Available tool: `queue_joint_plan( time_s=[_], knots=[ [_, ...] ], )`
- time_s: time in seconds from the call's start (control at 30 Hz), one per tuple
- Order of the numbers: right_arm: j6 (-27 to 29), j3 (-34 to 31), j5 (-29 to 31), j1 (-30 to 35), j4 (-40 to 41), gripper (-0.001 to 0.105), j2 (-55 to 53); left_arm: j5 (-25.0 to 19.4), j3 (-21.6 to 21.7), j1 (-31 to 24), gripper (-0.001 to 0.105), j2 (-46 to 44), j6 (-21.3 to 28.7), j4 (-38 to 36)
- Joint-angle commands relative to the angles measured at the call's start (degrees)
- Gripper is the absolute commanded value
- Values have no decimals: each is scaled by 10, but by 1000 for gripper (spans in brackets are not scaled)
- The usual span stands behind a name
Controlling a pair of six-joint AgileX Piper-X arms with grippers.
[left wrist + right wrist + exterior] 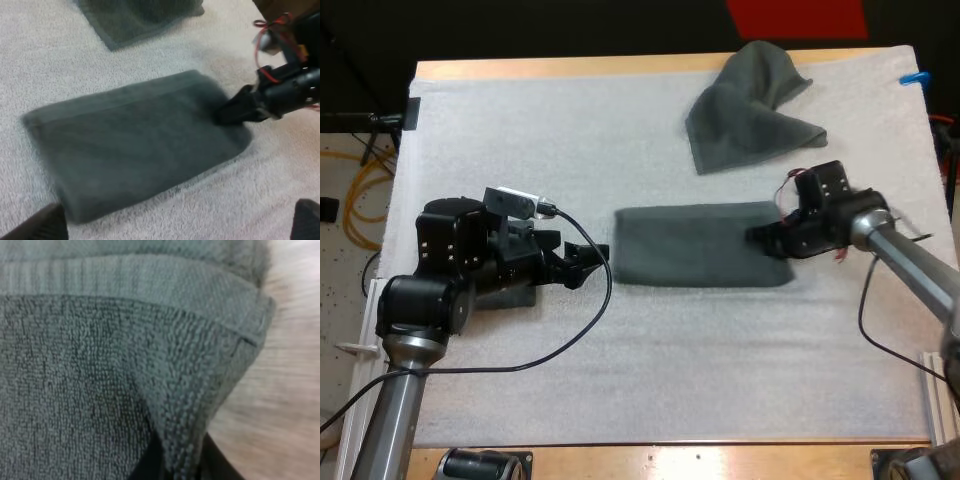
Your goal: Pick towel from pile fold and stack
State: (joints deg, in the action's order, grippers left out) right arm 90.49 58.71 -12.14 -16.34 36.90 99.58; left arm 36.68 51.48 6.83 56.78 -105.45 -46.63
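The folded towel, a flat dark grey-green terry rectangle, lies a little right of the middle of the white mat, its long sides parallel to the near edge of the wooden desk. At its right short edge the right tool is clamped on the cloth. The right wrist view shows the hem pinched between the two black fingers, with a ribbed woven band along the border and looped pile beside it. The left tool is held well above the mat, its fingers spread apart and clear of the cloth. The crumpled towel, of the same dark grey-green terry, is heaped in soft folds toward the desk's far right corner, apart from the folded one. The nubbly mat is bare along the near edge and toward the far left corner.
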Motion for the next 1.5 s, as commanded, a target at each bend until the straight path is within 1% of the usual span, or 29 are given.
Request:
queue_joint_plan(
  time_s=[0.0,0.03,0.1,0.13,0.17,0.2,0.23,0.27,0.33,0.4,0.43,0.5,0.53,0.6,0.63,0.7,0.8,0.9,1.03,1.13,1.17,1.2,1.23,1.3,1.33,1.37,1.4,1.47],
  knots=[
    [42,5,117,1,30,1,-28,4,1,3,85,-1,3,-2],
    [54,5,141,1,37,1,-34,4,1,3,85,-1,3,-2],
    [121,5,293,1,70,1,-68,4,1,3,85,-1,3,-2],
    [130,5,332,1,74,1,-75,4,1,3,85,-1,3,-2],
    [140,5,397,1,80,1,-86,4,1,3,85,-1,3,-2],
    [140,5,429,1,81,1,-96,4,1,3,85,-1,3,-2],
    [140,5,436,1,81,1,-101,4,1,3,85,-1,3,-2],
    [140,5,430,1,81,1,-110,4,1,3,85,-1,3,-2],
    [137,5,403,0,81,1,-117,4,1,3,85,-1,3,-2],
    [108,5,345,-14,81,1,-117,4,1,3,85,-1,3,-2],
    [96,5,328,-17,81,1,-116,4,1,3,85,-1,3,-2],
    [35,5,246,-39,78,1,-112,4,1,3,85,-1,3,-2],
    [20,5,218,-47,74,1,-111,4,1,3,85,-1,3,-2],
    [-29,5,158,-70,47,1,-99,4,1,3,85,-1,3,-2],
    [-40,5,148,-76,36,1,-96,4,1,3,85,-1,3,-2],
    [-88,5,102,-98,-2,1,-78,4,1,3,85,-1,3,-2],
    [-135,5,62,-110,-42,1,-52,4,1,3,85,-1,3,-2],
    [-166,5,16,-113,-78,1,-29,4,1,3,85,-1,3,-2],
    [-188,5,-27,-113,-101,2,-10,4,1,3,85,-1,3,-2],
    [-186,5,-53,-113,-110,14,-6,4,1,3,85,-1,3,-2],
    [-186,5,-65,-113,-114,22,-5,4,1,3,85,-1,3,-2],
    [-186,5,-73,-113,-119,36,-6,4,1,3,85,-1,3,-2],
    [-186,5,-75,-113,-123,41,-6,4,1,3,85,-1,3,-2],
    [-186,5,-99,-113,-142,72,-6,4,1,3,85,-1,3,-2],
    [-186,5,-109,-113,-145,79,-6,4,1,3,85,-1,3,-2],
    [-182,5,-138,-113,-154,88,-7,4,1,3,85,-1,3,-2],
    [-180,6,-164,-113,-158,92,-9,4,1,3,85,-1,4,-2],
    [-157,11,-200,-113,-151,92,-16,4,0,3,85,1,4,3]
  ],
)
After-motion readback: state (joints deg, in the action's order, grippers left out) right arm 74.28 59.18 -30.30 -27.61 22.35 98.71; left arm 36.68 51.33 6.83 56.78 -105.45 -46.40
